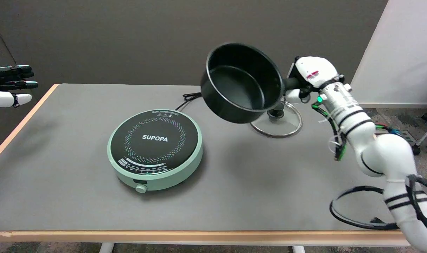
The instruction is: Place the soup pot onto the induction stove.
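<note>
**Pot aloft and tilted, stove waiting below**

Nearest the camera sits the induction stove (155, 149), one only, a round mint-green unit with a black glass top and a single knob on its front edge; nothing rests on it, and its black cord (187, 99) trails away behind toward the far side of the table (76, 203). Farther back and to the right hangs the soup pot (242, 83), also one, black, empty, and clear of the table; it is tipped so its mouth faces the camera. The right hand (310, 79) is clamped around the pot's short side handle, fingers wrapped over it; the pot juts leftward from that grip. Beneath and just behind the pot lies one glass lid (279, 118), flat on the table, knob up.

The risks, as I judge them: the pot is carried by one handle at its far edge, so its weight levers against the grip; it could rotate in the fingers or slip out. If lowered while tilted like this, its rim would strike the glass top first and could skid or knock the stove sideways. A descent begun too soon would land it off-centre, half on the green rim. The lid sits close under the pot's path; a low swing could clip its knob.
</note>
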Controlling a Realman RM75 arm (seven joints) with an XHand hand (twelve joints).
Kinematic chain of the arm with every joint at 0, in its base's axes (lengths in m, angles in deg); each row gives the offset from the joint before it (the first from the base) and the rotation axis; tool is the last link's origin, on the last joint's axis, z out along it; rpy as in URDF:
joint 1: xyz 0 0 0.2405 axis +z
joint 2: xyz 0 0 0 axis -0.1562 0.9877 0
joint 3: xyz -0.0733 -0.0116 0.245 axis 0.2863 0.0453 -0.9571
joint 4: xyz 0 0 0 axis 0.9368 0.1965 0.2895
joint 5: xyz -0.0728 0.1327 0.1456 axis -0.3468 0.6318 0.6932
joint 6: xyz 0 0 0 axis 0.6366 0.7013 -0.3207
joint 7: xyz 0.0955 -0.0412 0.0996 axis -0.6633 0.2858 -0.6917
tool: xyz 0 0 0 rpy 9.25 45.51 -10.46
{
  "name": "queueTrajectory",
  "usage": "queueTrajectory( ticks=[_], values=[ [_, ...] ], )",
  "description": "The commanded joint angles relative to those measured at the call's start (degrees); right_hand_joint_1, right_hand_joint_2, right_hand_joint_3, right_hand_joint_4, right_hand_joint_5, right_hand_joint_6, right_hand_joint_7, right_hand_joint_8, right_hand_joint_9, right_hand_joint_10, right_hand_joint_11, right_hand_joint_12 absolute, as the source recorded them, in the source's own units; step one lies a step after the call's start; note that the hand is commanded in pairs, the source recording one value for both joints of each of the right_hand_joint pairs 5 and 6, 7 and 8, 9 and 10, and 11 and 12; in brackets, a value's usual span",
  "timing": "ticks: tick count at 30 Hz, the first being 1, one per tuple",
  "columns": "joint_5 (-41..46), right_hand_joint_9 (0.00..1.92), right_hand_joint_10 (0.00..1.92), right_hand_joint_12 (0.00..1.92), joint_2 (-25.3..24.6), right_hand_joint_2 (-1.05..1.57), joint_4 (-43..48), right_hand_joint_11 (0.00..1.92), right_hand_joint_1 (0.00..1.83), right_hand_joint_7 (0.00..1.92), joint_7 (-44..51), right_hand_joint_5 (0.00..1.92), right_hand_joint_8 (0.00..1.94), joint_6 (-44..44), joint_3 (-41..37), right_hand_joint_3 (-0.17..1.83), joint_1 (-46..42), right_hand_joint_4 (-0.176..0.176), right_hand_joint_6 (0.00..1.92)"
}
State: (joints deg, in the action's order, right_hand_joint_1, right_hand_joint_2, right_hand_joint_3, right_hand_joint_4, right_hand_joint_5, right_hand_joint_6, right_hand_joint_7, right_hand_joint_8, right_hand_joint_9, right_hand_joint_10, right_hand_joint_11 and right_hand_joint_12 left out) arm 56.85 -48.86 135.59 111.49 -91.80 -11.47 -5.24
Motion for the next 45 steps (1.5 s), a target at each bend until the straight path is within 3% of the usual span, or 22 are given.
queueTrajectory(
  ticks=[1, 7, 16, 22, 26, 29, 33, 39, 45],
  values=[
    [1.5, 1.92, 1.92, 1.92, -4.6, 1.22, -14.6, 1.92, 1.06, 1.92, 0.0, 1.92, 1.92, 11.2, 19.7, 0.82, 20.1, -0.044, 1.92],
    [0.2, 1.92, 1.92, 1.92, -9.3, 1.2, -23.3, 1.92, 1.07, 1.92, 0.1, 1.92, 1.92, 16.6, 23.9, 0.83, 27.2, -0.046, 1.92],
    [0.2, 1.91, 1.91, 1.91, -16.1, 1.17, -25.9, 1.91, 1.09, 1.91, 6.3, 1.91, 1.91, 21.1, 26.1, 0.83, 30.5, -0.05, 1.91],
    [-1.4, 1.9, 1.9, 1.9, -18.3, 1.16, -25.4, 1.9, 1.1, 1.9, 7.4, 1.9, 1.9, 16.8, 29.8, 0.85, 33.8, -0.052, 1.9],
    [-0.5, 1.9, 1.9, 1.9, -18.5, 1.16, -27.2, 1.9, 1.1, 1.9, 7.4, 1.9, 1.9, 6.8, 29.9, 0.85, 36.5, -0.053, 1.9],
    [0.8, 1.89, 1.89, 1.89, -17.3, 1.13, -28.3, 1.89, 1.1, 1.89, 7.0, 1.89, 1.89, -3.3, 29.9, 0.89, 37.7, -0.054, 1.89],
    [10.3, 1.89, 1.89, 1.89, -11.6, 1.14, -27.8, 1.89, 1.09, 1.89, 7.1, 1.89, 1.89, -10.8, 31.7, 0.9, 38.2, -0.055, 1.89],
    [17.8, 1.9, 1.9, 1.9, -4.1, 1.15, -27.4, 1.9, 1.08, 1.9, 6.9, 1.9, 1.9, -17.0, 34.2, 0.9, 37.3, -0.055, 1.9],
    [19.9, 1.9, 1.9, 1.9, 3.0, 1.14, -27.0, 1.9, 1.05, 1.9, 6.6, 1.9, 1.9, -17.7, 42.4, 0.89, 40.5, -0.055, 1.9]
  ],
)
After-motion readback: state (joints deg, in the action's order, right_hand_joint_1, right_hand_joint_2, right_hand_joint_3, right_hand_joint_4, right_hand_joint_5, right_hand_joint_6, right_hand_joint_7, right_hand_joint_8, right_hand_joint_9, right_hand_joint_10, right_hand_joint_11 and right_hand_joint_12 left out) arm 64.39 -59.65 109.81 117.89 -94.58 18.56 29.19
